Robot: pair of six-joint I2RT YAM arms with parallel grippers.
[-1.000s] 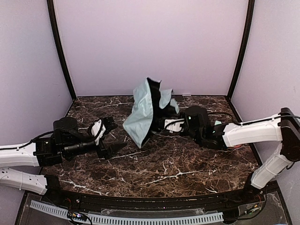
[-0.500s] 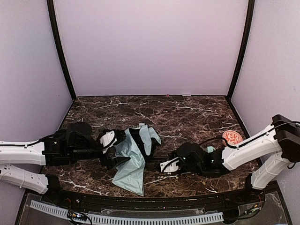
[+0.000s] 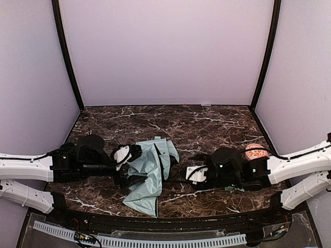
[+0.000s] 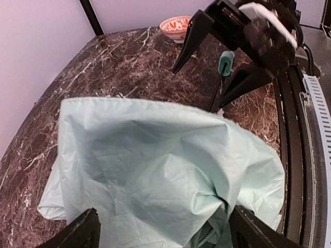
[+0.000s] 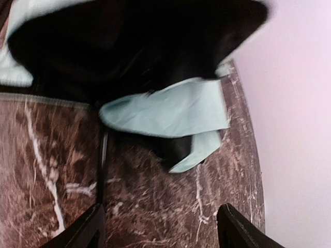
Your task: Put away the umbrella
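The umbrella (image 3: pixel 151 174) lies collapsed on the marble table, near the front and left of centre, pale mint fabric up with black lining showing. My left gripper (image 3: pixel 129 166) is open; its fingers (image 4: pixel 77 233) stand wide on either side of the crumpled fabric (image 4: pixel 155 165). A thin black shaft (image 4: pixel 216 95) runs from the fabric to the small mint handle (image 4: pixel 225 62). That handle sits beneath the wrist of my right gripper (image 3: pixel 187 175), which is open and grips nothing. In the right wrist view the right gripper (image 5: pixel 160 230) has the shaft (image 5: pixel 101 155) beside its left finger.
A red-and-white patterned bowl (image 3: pixel 255 151) stands on the table at the right, behind my right arm; the left wrist view shows this bowl (image 4: pixel 176 25) too. Lilac walls close in the back and both sides. A black rail (image 3: pixel 165 222) runs along the front edge.
The umbrella came down from the middle of the table to lie near the front left. My right gripper opened, let go of it and drew back right. My left gripper moved up around the fabric.
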